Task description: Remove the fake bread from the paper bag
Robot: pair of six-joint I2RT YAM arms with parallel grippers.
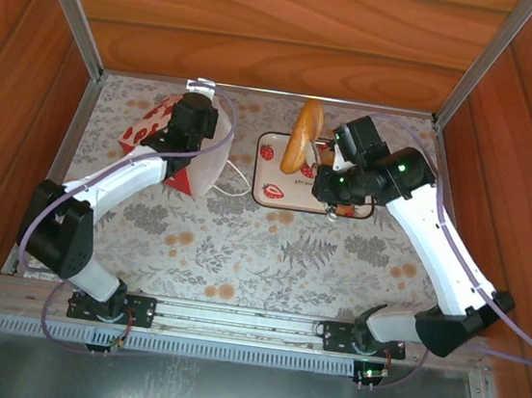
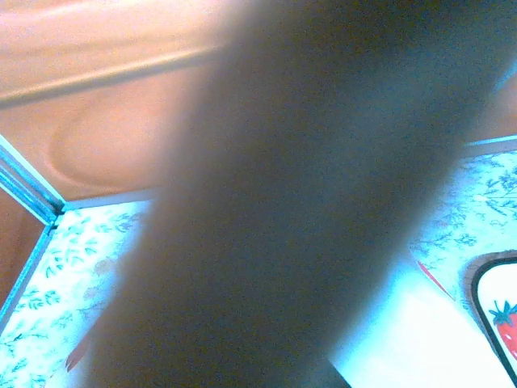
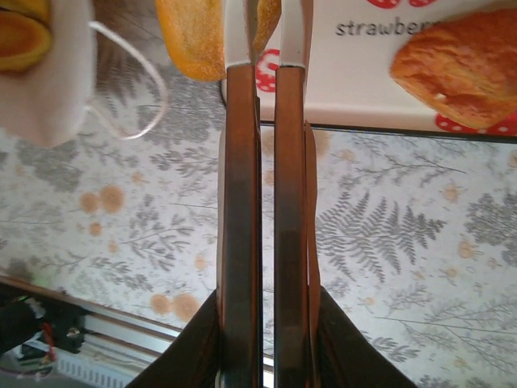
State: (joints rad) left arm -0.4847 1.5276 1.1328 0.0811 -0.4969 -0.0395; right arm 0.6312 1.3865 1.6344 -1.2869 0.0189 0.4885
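Observation:
The paper bag [image 1: 153,132], white with a red heart band, hangs tilted at the back left with its mouth toward the tray. My left gripper [image 1: 200,104] is shut on its top rim; a dark blur covers the left wrist view. A piece of fake bread [image 3: 20,36] shows inside the bag [image 3: 48,97]. A long golden loaf [image 1: 304,134] hangs above the strawberry tray [image 1: 291,190]. My right gripper [image 1: 323,159] is shut, its fingers [image 3: 241,202] gripping the loaf. A flaky pastry [image 3: 456,69] rests on the tray [image 3: 355,81].
Wooden walls and metal posts [image 1: 75,11] close in the floral tabletop [image 1: 270,248] on three sides. The bag's cord handle [image 3: 145,89] trails on the cloth between bag and tray. The arms' mounting rail [image 1: 241,322] runs along the near edge.

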